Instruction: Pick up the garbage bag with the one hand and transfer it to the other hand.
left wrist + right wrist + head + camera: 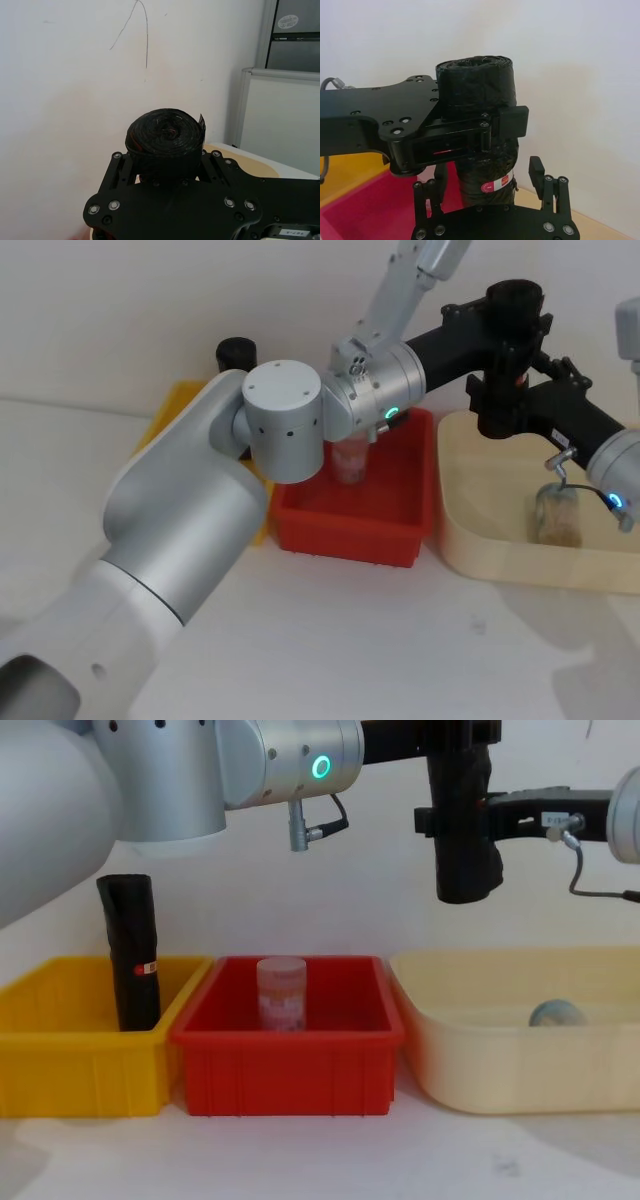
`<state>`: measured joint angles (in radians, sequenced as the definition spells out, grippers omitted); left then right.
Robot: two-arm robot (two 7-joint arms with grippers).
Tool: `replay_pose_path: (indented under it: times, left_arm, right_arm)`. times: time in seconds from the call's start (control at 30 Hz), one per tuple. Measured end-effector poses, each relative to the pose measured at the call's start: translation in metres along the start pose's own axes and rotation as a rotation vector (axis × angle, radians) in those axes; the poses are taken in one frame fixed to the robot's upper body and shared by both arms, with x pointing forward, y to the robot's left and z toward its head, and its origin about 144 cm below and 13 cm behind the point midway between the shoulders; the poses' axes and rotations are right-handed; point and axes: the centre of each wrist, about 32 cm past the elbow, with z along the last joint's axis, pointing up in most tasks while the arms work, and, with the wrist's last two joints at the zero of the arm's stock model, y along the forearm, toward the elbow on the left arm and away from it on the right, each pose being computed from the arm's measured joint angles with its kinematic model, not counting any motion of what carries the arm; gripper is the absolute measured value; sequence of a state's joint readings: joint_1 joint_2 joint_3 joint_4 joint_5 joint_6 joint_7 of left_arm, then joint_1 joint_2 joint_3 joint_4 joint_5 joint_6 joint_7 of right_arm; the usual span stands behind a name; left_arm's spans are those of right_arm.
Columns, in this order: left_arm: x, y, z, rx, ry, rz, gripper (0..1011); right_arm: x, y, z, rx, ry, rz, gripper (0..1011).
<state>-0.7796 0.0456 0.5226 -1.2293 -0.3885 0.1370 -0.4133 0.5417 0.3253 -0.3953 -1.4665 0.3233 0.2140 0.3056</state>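
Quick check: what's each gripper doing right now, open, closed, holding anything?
Left gripper: shut on the garbage bag, held upright in the air above the bins.
Right gripper: open, its fingers flanking the roll's lower end, not yet clamped.

Thick black garbage bag (463, 830) roll, upright, aloft between both pincers.

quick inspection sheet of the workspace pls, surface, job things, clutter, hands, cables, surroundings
surface: white table with a yellow bin, a red bin and a beige tub in a row
job's things: garbage bag upright in the air, over the left part of the tub
clutter: slimmer black roll standing in the yellow bin; clear jar in the red bin; small clear jar in the tub
hands: left hand shut on the bag's upper part; right hand around its lower part, grip unclear
cables: grey cable at the right arm
surroundings: white wall
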Motion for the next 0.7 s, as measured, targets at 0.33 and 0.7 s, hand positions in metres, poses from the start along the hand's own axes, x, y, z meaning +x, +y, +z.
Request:
replay_pose_path:
  times: [0.33, 0.7]
  left_arm:
    - [0.0000, 0.0000, 0.0000, 0.000, 0.000, 0.000, 458]
    - [0.0000, 0.0000, 0.0000, 0.000, 0.000, 0.000, 460]
  right_arm:
    - [0.0002, 0.0043, -0.0019, -0.001, -0.005, -0.008, 770]
    - [0.0001, 0.0065, -0.0025, -0.001, -0.008, -0.012, 550]
